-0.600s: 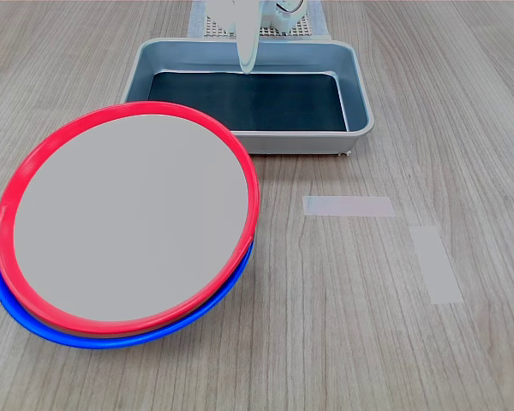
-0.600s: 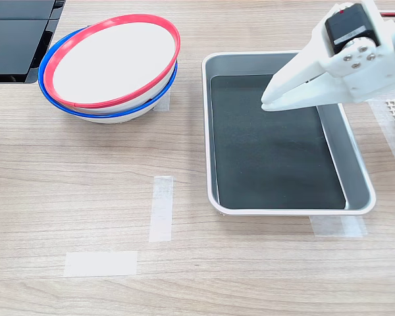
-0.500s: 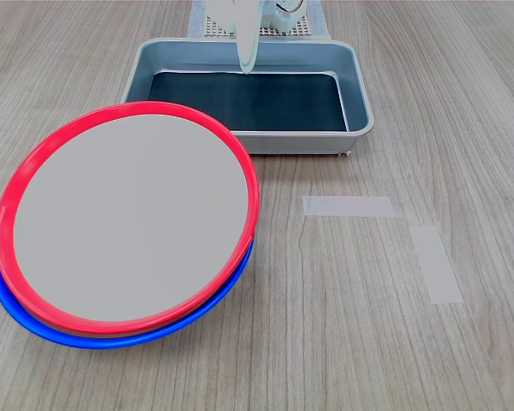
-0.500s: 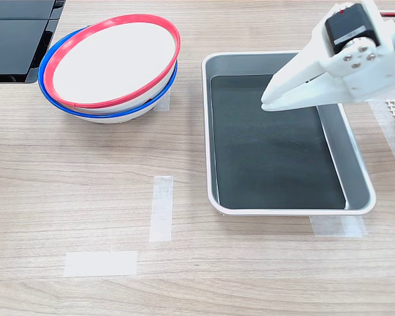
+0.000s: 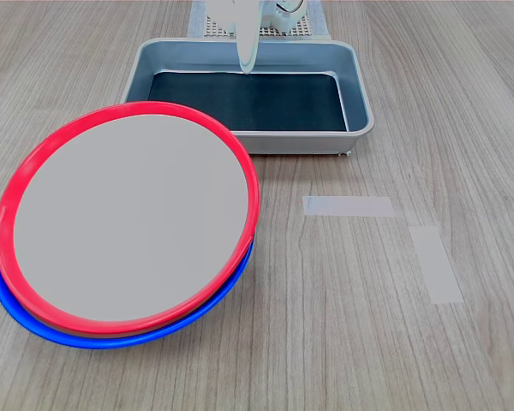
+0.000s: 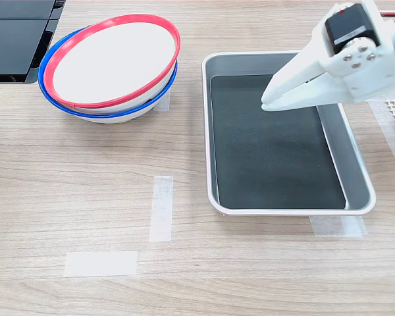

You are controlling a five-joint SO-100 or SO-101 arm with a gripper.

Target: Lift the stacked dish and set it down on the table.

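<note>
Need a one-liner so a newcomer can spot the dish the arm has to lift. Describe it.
Start at the grey rectangular tray on the wood-grain table; in the second exterior view, look to the tray's left for two round dishes stacked together. The target is the red-rimmed dish on top, with a flat pale centre, tilted on the blue-rimmed dish beneath.

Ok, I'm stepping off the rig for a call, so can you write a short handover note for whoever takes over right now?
End effector: empty, jaws shut or nearly so, hanging above the grey tray in the second exterior view, well away from the plates.
Red-rimmed dish: on top of the blue-rimmed plate, sitting slightly askew, at the first exterior view's left.
Table: two pale tape strips lie on it beside the tray.
Done: nothing yet; the stack is untouched.
Left: reach over to the stack, grip the red dish's rim, lift it off, then set it down on bare tabletop.
</note>
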